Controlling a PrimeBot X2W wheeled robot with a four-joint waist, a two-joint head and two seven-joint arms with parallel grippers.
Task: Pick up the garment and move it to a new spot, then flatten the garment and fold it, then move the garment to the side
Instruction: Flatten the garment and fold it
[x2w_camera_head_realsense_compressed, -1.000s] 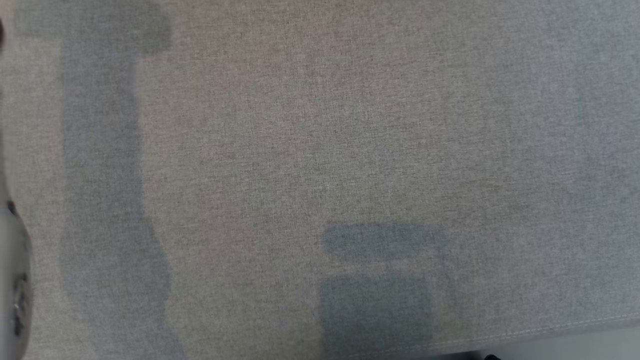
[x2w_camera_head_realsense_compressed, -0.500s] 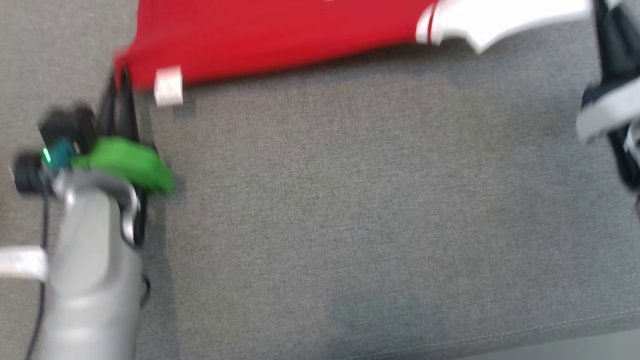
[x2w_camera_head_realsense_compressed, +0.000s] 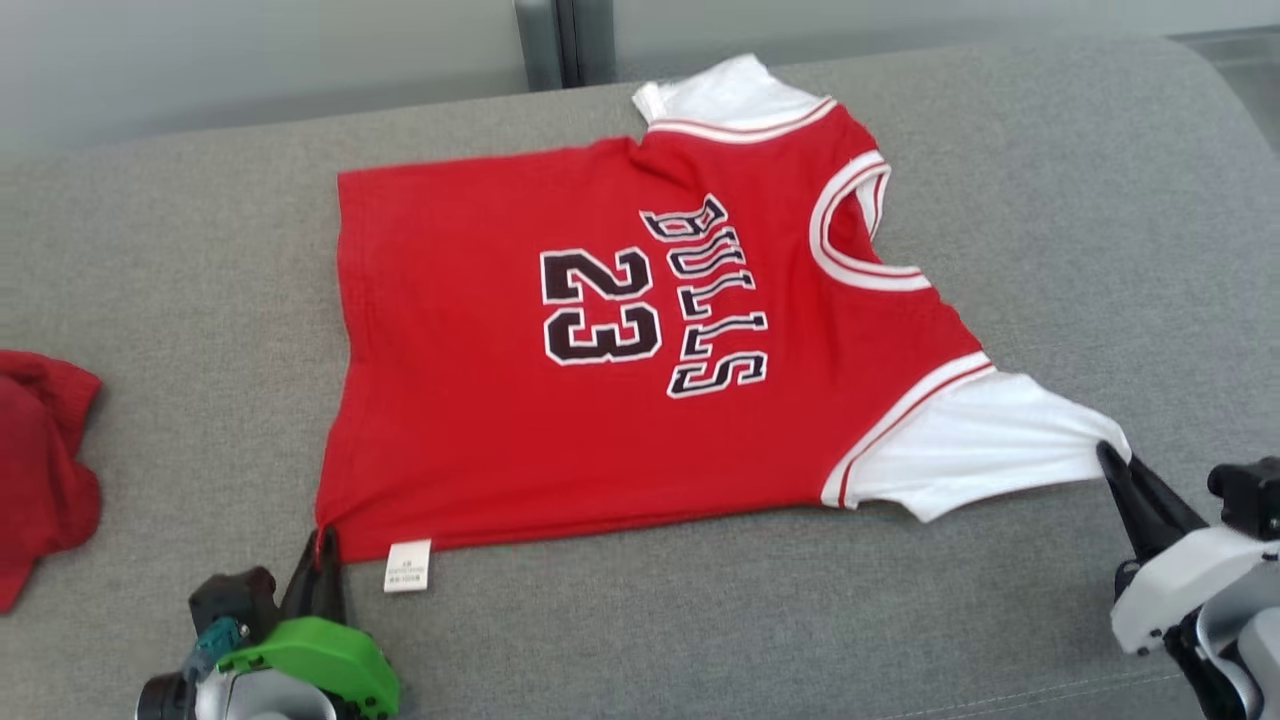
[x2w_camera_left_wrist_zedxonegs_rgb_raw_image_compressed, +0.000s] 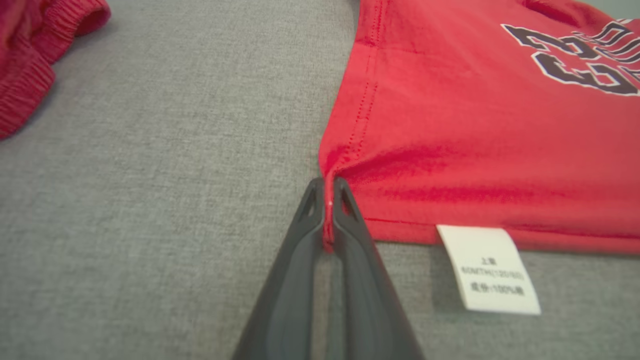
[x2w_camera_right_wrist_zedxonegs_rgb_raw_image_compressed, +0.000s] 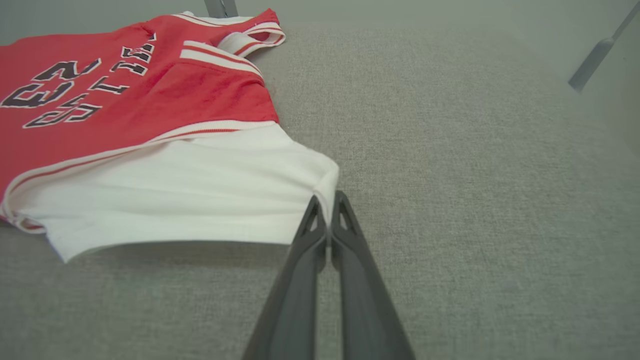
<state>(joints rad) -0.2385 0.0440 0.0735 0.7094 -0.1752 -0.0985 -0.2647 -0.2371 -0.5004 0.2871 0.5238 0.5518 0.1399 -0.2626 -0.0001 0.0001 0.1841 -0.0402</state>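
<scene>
A red fabric jersey with white sleeves (x2w_camera_head_realsense_compressed: 480, 420) lies spread on the grey woven cushion (x2w_camera_head_realsense_compressed: 700, 620). Your left gripper (x2w_camera_left_wrist_zedxonegs_rgb_raw_image_compressed: 327, 192) is clamped on its hem corner, your right gripper (x2w_camera_right_wrist_zedxonegs_rgb_raw_image_compressed: 325, 205) on a sleeve edge. Pull both evenly, low, to flatten it.

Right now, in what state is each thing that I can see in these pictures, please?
jersey: spread out flat, print side up.
left gripper: shut on the jersey's hem corner.
right gripper: shut on the edge of the white sleeve.
care label: sticking out past the hem, lying flat.
second red garment: crumpled, apart from the jersey.
</scene>
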